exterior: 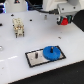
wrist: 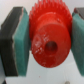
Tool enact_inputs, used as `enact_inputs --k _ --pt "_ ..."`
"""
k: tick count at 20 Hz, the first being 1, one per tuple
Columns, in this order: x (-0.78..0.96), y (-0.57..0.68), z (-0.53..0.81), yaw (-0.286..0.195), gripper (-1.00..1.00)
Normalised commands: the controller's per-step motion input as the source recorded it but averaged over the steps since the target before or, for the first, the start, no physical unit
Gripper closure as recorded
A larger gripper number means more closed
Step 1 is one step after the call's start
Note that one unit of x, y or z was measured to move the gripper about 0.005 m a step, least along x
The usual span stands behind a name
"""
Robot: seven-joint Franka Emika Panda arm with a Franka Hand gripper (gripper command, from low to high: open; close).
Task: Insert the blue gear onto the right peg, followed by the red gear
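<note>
The red gear (wrist: 46, 25) fills the wrist view, clamped between the two teal pads (wrist: 19, 35) of my gripper (wrist: 48, 39); its centre hole faces the camera. In the exterior view my gripper (exterior: 63, 21) hangs at the upper right, shut on the red gear (exterior: 64, 21), well above the table. The blue gear (exterior: 52, 52) lies flat on the right end of the dark base plate (exterior: 35, 59). The right peg sticks up through the blue gear. A thin pin (exterior: 37, 52) stands on the plate's left half.
A beige upright fixture (exterior: 18, 27) stands on the white table (exterior: 15, 50) at the exterior view's left. A small dark object (exterior: 46, 17) sits near the back. The table's front edge runs just below the base plate.
</note>
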Motion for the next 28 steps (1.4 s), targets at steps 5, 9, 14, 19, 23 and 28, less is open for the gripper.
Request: enact_inputs --k 5,9,14,19,23,28 --pt "0.47 -0.32 0.49 0.000 1.00" --pt "0.65 -0.29 0.51 0.000 1.00" --pt "0.71 -0.28 0.49 0.000 1.00" --pt "0.75 -0.23 0.42 0.000 1.00" --pt "0.81 -0.16 0.37 0.000 1.00" --pt "0.81 -0.14 0.34 0.000 1.00"
